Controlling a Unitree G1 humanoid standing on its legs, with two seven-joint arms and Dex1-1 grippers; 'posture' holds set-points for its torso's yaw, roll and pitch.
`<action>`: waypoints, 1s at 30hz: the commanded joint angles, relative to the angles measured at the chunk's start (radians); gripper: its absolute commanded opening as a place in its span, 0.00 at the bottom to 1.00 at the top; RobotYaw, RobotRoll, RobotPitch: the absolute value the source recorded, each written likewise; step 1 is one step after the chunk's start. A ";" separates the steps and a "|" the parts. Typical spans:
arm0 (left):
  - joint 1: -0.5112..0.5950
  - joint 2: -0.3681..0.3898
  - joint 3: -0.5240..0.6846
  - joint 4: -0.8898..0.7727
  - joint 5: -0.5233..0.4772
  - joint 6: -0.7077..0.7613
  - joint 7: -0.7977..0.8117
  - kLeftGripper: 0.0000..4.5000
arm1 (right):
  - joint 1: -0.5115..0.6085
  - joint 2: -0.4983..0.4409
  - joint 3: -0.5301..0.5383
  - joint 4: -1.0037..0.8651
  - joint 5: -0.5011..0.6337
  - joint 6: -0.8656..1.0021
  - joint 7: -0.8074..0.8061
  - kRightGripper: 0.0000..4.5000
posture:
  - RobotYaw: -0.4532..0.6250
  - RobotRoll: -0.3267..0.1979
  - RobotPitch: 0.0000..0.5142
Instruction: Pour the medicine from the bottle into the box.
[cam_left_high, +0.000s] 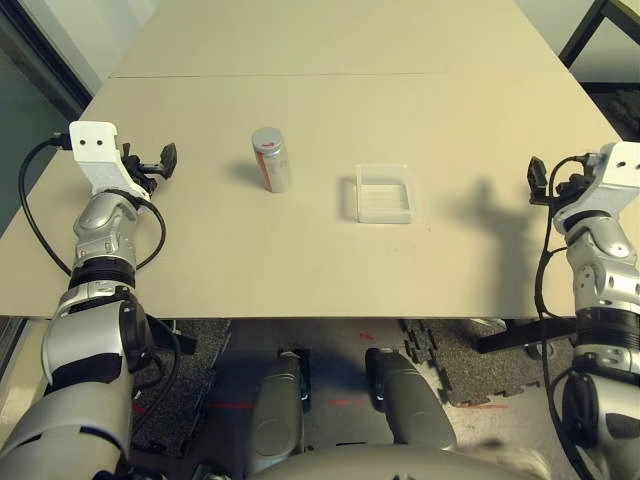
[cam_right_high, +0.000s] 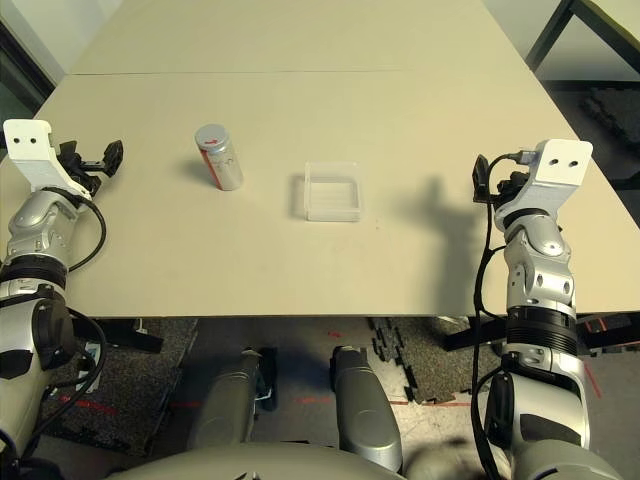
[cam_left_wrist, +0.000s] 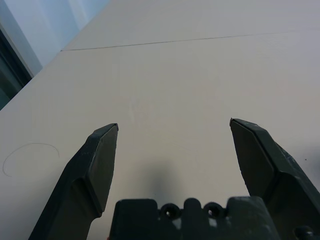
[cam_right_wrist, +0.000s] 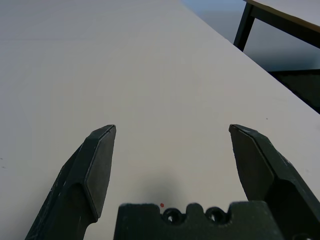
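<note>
Nothing is held yet — the left gripper (cam_left_high: 165, 160) waits near the table's (cam_left_high: 330, 250) left edge and the right gripper (cam_left_high: 537, 182) near its right edge, both with fingers spread wide and empty, probably a ready stance flanking the work. The bottle (cam_left_high: 271, 160) stands upright mid-table, cap on, closer to the left gripper. Just beside it, toward the right edge, sits the box (cam_left_high: 385, 193) — clear and apparently empty. The medicine is presumably inside the closed bottle.
</note>
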 joint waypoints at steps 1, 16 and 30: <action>0.010 0.017 0.006 0.022 0.000 0.004 -0.005 1.00 | 0.007 0.003 -0.011 -0.011 0.013 0.013 0.002 1.00 | 0.32 0.62 0.41; 0.091 0.035 -0.069 -0.259 -0.053 0.207 -0.364 1.00 | -0.024 -0.117 0.067 -0.144 0.077 0.235 0.250 1.00 | 0.31 0.62 0.40; 0.222 0.024 -0.190 -0.698 -0.129 0.540 -0.563 1.00 | -0.035 -0.092 0.190 -0.386 0.143 0.449 0.391 1.00 | 0.31 0.62 0.34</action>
